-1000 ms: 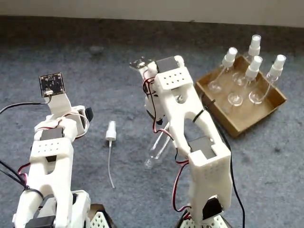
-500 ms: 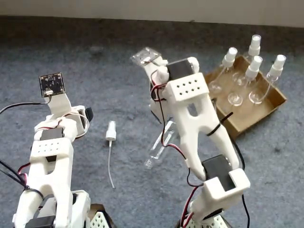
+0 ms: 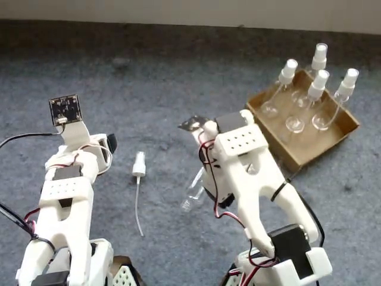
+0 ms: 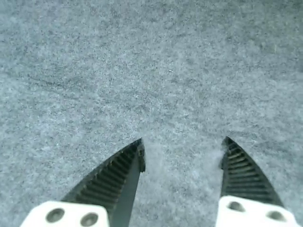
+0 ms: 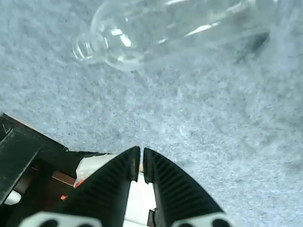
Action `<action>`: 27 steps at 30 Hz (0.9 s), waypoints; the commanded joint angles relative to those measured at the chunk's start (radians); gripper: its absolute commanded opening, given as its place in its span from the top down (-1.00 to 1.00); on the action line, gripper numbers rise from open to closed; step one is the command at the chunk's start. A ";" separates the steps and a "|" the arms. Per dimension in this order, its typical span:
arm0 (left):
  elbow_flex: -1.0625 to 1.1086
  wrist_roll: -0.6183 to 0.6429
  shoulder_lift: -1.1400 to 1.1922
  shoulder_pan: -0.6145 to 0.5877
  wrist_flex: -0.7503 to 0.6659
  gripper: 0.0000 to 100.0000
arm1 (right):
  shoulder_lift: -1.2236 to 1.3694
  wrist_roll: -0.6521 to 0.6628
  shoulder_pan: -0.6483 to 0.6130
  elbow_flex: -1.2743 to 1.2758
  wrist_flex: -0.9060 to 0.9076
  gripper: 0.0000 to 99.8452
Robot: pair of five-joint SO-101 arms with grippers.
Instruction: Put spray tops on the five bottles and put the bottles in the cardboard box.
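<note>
Starting far left with the left arm [image 3: 62,196], hunched low over the grey carpet [image 3: 149,101]. Left gripper [image 4: 183,141] spread wide, gripping nothing at all, hanging over plain carpet in its own wrist view.

Moving right now: loose spray top [image 3: 139,165] lying flat on the carpet, white head pointing away from the arm bases, thin dip tube trailing back toward them, apart from both arms.

Next along, the fifth bottle [image 3: 193,189]: clear, on its side, slanted, uncapped, open mouth toward the near edge, far end tucked beneath the right arm [image 3: 250,173]. From the right wrist, that fifth bottle [image 5: 165,23] again, with a bare open neck, resting on carpet, close ahead of the fingertips yet apart from them.

Right gripper [image 5: 141,150] pinched almost closed, only a hairline slit between the toothed fingers, clamping nothing, aimed down at the carpet near the arm bases.

Further right, the cardboard box [image 3: 330,142], shallow, brown, set at an angle on the carpet just beside the right arm. Inside it, four bottles [image 3: 320,80], all upright, all wearing white spray tops, grouped close together.

Well apart from the box: the fifth bottle and the loose spray top, both out on the carpet.
</note>
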 commanded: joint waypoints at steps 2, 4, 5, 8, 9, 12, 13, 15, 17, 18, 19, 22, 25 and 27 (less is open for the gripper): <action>-0.008 0.008 -0.030 -0.004 -0.020 0.52 | -0.054 0.015 -0.030 0.077 -0.008 0.99; -0.008 0.008 -0.030 -0.004 -0.020 0.52 | -0.053 0.015 -0.061 0.119 -0.068 0.99; -0.008 0.008 -0.030 -0.004 -0.020 0.52 | -0.053 0.015 -0.077 0.145 -0.111 0.99; -0.007 0.008 -0.031 -0.004 -0.020 0.52 | -0.053 0.015 -0.137 0.223 -0.234 0.99; -0.007 0.008 -0.031 -0.004 -0.020 0.52 | -0.053 0.015 -0.162 0.248 -0.263 0.99; -0.007 0.008 -0.031 -0.005 -0.020 0.52 | -0.053 0.015 -0.226 0.295 -0.314 0.99; -0.007 0.008 -0.031 -0.005 -0.020 0.52 | -0.053 0.014 -0.242 0.305 -0.326 0.99; -0.008 0.008 -0.031 -0.010 -0.020 0.52 | -0.053 0.009 -0.263 0.309 -0.367 0.99; -0.008 0.008 -0.031 -0.010 -0.020 0.52 | -0.051 0.008 -0.274 0.311 -0.424 0.99; -0.008 0.008 -0.031 -0.010 -0.020 0.52 | -0.051 0.008 -0.278 0.314 -0.456 0.99; -0.008 0.008 -0.031 -0.010 -0.020 0.52 | -0.051 0.008 -0.280 0.315 -0.487 0.99; -0.008 0.008 -0.031 -0.012 -0.020 0.52 | -0.051 0.008 -0.280 0.317 -0.552 0.99; -0.008 0.008 -0.031 -0.012 -0.020 0.52 | -0.051 0.008 -0.278 0.317 -0.565 0.99; -0.010 0.008 -0.031 -0.012 -0.020 0.52 | -0.051 0.006 -0.278 0.317 -0.565 0.99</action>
